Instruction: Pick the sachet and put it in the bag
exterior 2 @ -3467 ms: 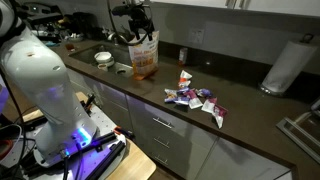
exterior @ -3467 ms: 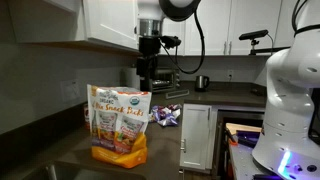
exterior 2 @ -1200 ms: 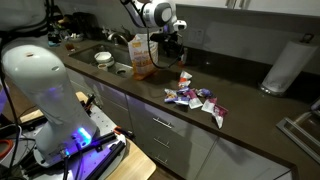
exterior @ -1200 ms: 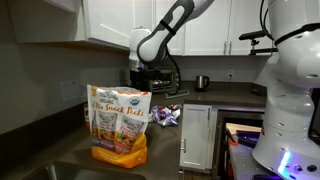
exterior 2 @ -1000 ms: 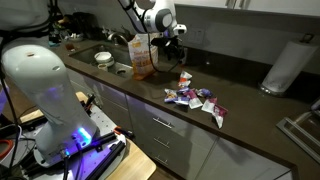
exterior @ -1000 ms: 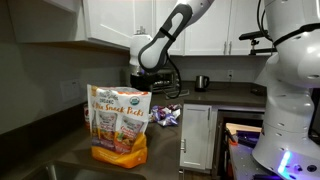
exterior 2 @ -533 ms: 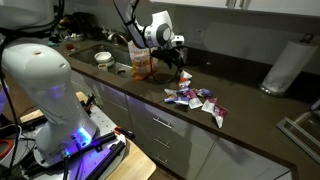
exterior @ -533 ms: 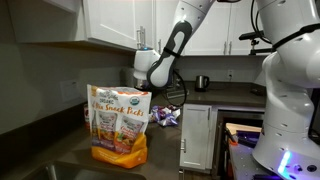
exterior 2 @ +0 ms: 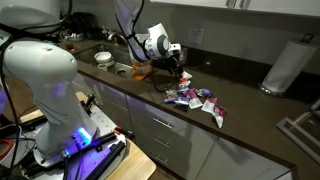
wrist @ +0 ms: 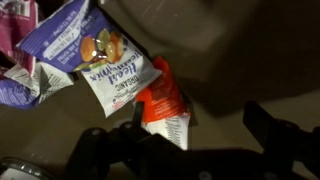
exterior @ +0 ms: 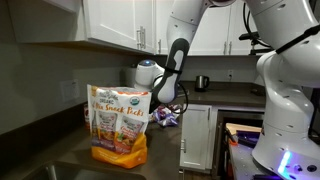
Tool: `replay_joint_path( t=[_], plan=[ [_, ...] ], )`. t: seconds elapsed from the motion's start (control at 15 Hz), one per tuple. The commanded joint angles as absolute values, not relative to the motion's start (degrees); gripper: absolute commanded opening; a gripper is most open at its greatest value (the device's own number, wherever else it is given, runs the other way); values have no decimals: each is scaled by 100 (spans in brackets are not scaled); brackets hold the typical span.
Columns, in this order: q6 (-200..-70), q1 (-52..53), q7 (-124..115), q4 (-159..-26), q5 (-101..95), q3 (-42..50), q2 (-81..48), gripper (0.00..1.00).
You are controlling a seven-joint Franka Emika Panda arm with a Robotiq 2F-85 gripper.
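1. The gripper [wrist: 198, 125] hangs low over the counter [wrist: 245, 50], its fingers spread wide and holding nothing.
2. The sachet [wrist: 165, 100] lies flat beside one fingertip, touching a white snack packet [wrist: 115, 75].
3. The bag [exterior: 120, 125] stands upright, well apart.

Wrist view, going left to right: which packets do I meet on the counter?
Crumpled purple packet at the left edge → purple-topped white packet with a nut picture → flat red-orange sachet.
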State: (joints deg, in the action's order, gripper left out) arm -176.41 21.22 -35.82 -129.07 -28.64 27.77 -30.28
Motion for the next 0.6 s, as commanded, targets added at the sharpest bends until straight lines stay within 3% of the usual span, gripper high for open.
replay_joint_path(
  t=[0.0,0.07,0.13,0.27,0.33,0.47,0.53],
  plan=[
    [-17904,2551,-3955,-12491,-2898,3201,-3575,81],
    [-17900,2591,-3968,-12370,-2880,3252,-3675,75],
    [-17894,2676,-3985,-12243,-2884,3354,-3779,83],
    [-17861,2721,-3953,-11995,-2862,3441,-3953,81],
    [-17871,2829,-3445,-11926,-2275,3516,-4070,89],
    [-17793,2789,-3230,-11753,-1886,3505,-4197,90],
    [-17744,2792,-3112,-11688,-1684,3523,-4270,100]
  ],
)
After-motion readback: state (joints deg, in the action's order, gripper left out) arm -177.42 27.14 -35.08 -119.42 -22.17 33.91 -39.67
